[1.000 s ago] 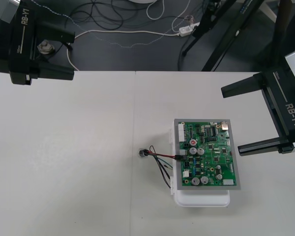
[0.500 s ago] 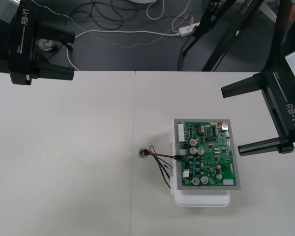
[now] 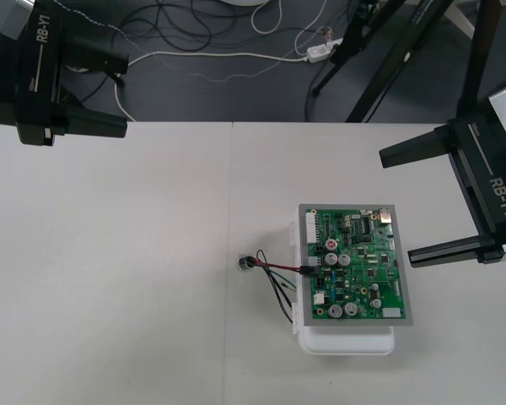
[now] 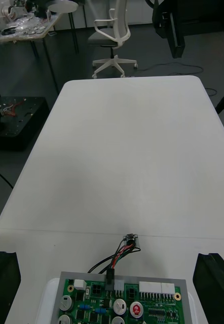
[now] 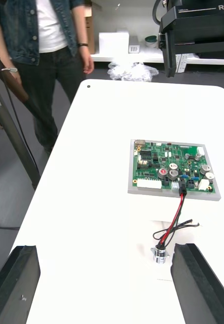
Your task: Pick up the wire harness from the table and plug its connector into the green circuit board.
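The green circuit board (image 3: 352,261) lies on its white base (image 3: 346,342), right of the table's middle. The harness's black plug (image 3: 308,270) sits in a connector at the board's left edge. From it, red and black wires (image 3: 278,278) run left to the metal socket (image 3: 245,263), which rests on the table. My left gripper (image 3: 110,93) hangs open at the far left corner, well away from the harness. At the right edge my right gripper (image 3: 405,207) is open, just right of the board. From the right wrist, the plug (image 4: 110,283) stands in the board (image 4: 122,304). Plug (image 5: 182,188) and socket (image 5: 159,254) also show from the left wrist.
Bare pale table (image 3: 110,278) stretches to the left and front of the board. Dark floor with cables and stand legs (image 3: 379,59) runs beyond the far edge.
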